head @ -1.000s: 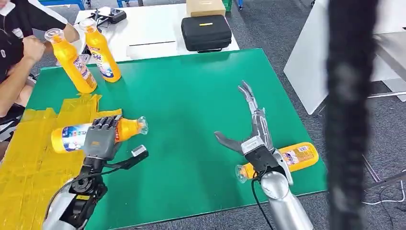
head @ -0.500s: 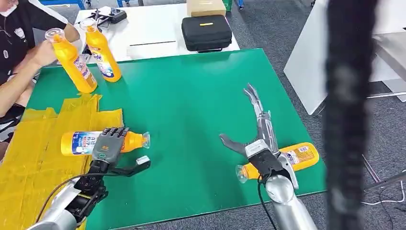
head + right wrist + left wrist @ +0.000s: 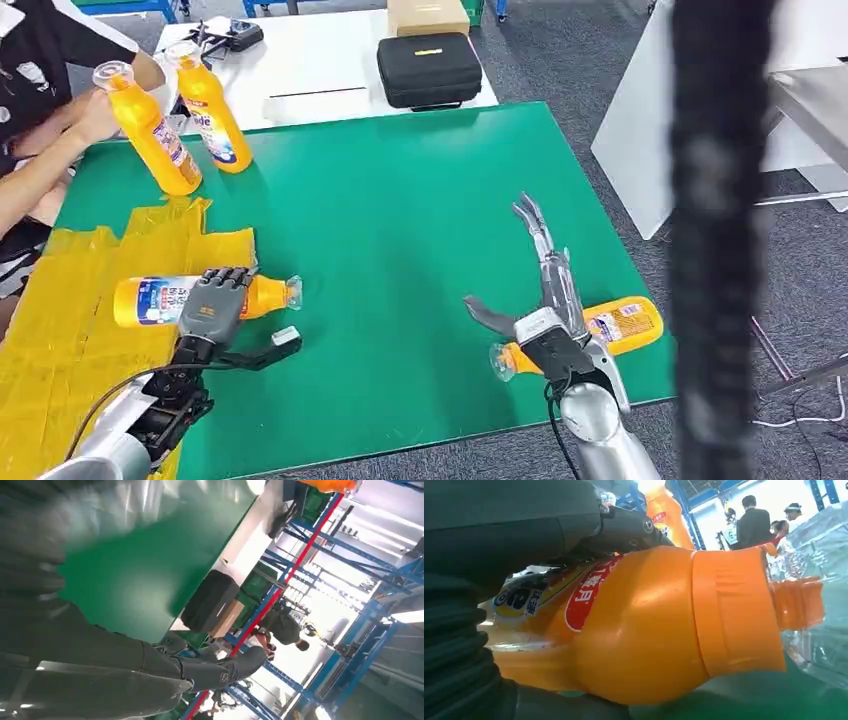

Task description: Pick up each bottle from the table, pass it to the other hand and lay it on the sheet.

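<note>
The left robot hand [image 3: 212, 305] is gripping an orange bottle [image 3: 150, 299] lying on the yellow sheet [image 3: 60, 330], seemingly laying it down. The right robot hand [image 3: 540, 290] is hovering spread, empty, over another bottle [image 3: 620, 325].

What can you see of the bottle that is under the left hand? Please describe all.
The bottle is orange-yellow plastic with a blue and white label, a ribbed orange neck band and a clear cap. It lies on its side at the edge of the yellow sheet, cap pointing over the green table. The left hand rests over its middle, fingers curled on it.
</note>
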Robot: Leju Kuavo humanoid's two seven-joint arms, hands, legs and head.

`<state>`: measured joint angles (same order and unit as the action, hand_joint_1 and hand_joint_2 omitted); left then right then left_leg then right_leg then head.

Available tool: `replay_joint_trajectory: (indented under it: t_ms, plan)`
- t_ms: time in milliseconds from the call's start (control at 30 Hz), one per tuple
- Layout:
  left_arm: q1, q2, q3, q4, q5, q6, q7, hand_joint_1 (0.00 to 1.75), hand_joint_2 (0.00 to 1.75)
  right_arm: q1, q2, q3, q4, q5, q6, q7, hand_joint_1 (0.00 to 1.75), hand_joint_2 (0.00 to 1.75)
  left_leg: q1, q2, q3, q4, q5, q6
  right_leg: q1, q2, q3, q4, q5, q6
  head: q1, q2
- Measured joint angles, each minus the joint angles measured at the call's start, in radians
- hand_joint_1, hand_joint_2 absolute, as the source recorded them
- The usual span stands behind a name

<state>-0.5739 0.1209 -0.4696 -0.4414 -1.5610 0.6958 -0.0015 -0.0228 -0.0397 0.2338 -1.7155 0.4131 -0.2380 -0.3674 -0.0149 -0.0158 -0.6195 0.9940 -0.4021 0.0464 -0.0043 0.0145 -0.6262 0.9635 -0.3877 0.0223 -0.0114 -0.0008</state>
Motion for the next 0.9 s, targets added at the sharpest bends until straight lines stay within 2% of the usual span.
replay_joint_trajectory:
  t_ms: [533, 567, 600, 900]
  plan:
    - [0.002, 0.006, 0.081, 0.011, -0.004, 0.008, 0.072, 1.75, 1.75, 0.005, 0.002, -0.003, -0.006, 0.023, 0.002, 0.014, 0.0, 1.75, 0.0, 0.0, 0.0, 0.0, 0.0, 0.0, 0.0, 0.0, 0.0, 0.0, 0.0, 0.0, 0.0, 0.0]
    - [0.002, 0.006, 0.087, 0.014, -0.004, 0.008, 0.078, 0.12, 1.75, 0.005, 0.002, -0.003, -0.006, 0.026, 0.002, 0.015, 0.0, 1.75, 0.0, 0.0, 0.0, 0.0, 0.0, 0.0, 0.0, 0.0, 0.0, 0.0, 0.0, 0.0, 0.0, 0.0]
    - [0.001, 0.005, 0.092, 0.017, -0.003, 0.008, 0.078, 0.0, 1.75, 0.005, 0.002, -0.003, -0.006, 0.027, 0.002, 0.018, 0.0, 1.75, 0.0, 0.0, 0.001, 0.0, 0.0, 0.0, 0.0, 0.0, 0.0, 0.0, 0.0, 0.0, 0.0, 0.0]
    - [0.001, -0.003, 0.159, 0.019, -0.002, 0.008, 0.038, 0.0, 1.75, 0.005, 0.006, -0.003, -0.006, 0.04, 0.005, 0.025, 0.0, 1.75, 0.0, 0.0, 0.001, 0.0, 0.0, 0.0, 0.0, 0.0, 0.0, 0.0, 0.0, 0.0, 0.0, 0.0]
